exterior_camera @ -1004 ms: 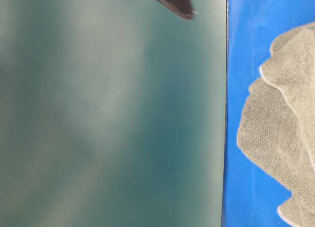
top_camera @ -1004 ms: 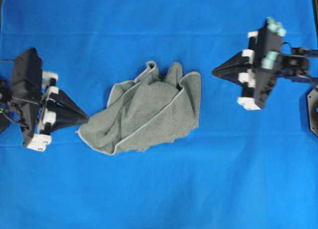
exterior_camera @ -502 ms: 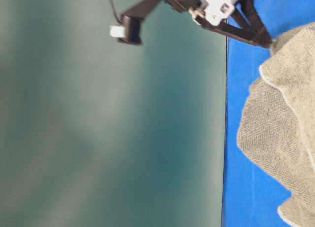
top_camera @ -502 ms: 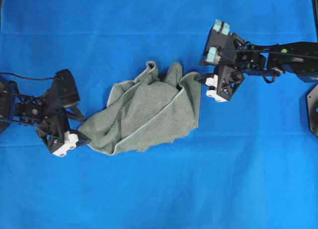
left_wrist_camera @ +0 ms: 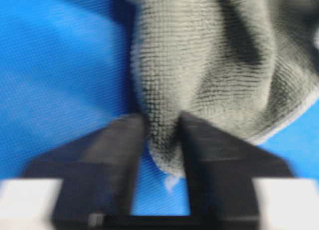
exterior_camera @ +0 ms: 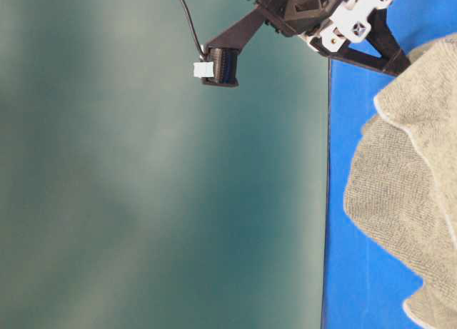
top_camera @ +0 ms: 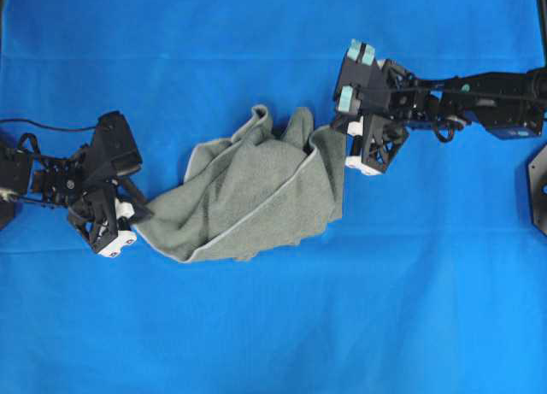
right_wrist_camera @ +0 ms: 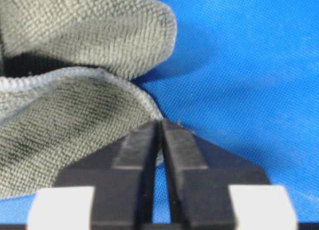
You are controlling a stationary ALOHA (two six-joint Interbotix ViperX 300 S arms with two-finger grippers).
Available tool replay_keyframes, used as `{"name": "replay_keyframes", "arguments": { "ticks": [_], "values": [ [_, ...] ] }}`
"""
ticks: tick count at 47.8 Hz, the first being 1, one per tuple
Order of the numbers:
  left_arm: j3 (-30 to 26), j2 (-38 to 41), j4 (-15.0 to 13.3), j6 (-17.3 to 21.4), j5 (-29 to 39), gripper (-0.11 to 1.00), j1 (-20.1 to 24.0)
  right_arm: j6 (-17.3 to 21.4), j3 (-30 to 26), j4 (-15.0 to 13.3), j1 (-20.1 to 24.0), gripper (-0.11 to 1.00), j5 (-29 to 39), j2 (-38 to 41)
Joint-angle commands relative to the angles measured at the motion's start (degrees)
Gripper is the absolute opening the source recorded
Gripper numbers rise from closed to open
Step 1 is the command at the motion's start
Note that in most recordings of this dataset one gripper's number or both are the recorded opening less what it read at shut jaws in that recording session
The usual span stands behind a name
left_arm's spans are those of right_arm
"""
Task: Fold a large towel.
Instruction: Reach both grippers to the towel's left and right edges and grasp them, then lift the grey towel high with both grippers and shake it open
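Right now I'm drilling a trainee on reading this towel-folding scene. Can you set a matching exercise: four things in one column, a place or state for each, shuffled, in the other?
Things:
1. left pincer
2. right pincer
3. towel
4. blue sheet

States:
A. crumpled in a heap
B. spread flat beneath everything
C. shut at the towel's upper right edge
D. closed on the towel's lower left corner, cloth between its fingers

Pairs: 1-D, 2-C, 3-A, 4-B
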Motion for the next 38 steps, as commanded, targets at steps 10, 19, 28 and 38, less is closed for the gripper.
{"name": "replay_keyframes", "arguments": {
  "ticks": [10,19,28,38],
  "values": [
    [-1.05,-6.06,0.44,2.02,5.19,0.01,0.18,0.18,-0.35,-0.18,-0.09,0.01,3.16,-6.33],
    [-4.31,-16.35,0.53,6.24,14.06,0.01,3.78,0.00,-0.35,-0.62,-0.18,0.01,7.91,-16.44],
    [-10.37,-27.16,0.88,12.83,19.78,0.01,8.96,0.09,-0.26,-2.72,-0.18,0.01,12.57,-27.07],
    [-17.49,-34.89,0.88,22.94,19.78,0.01,15.56,0.09,-0.62,-3.96,-0.09,0.01,15.29,-39.81]
  ]
}}
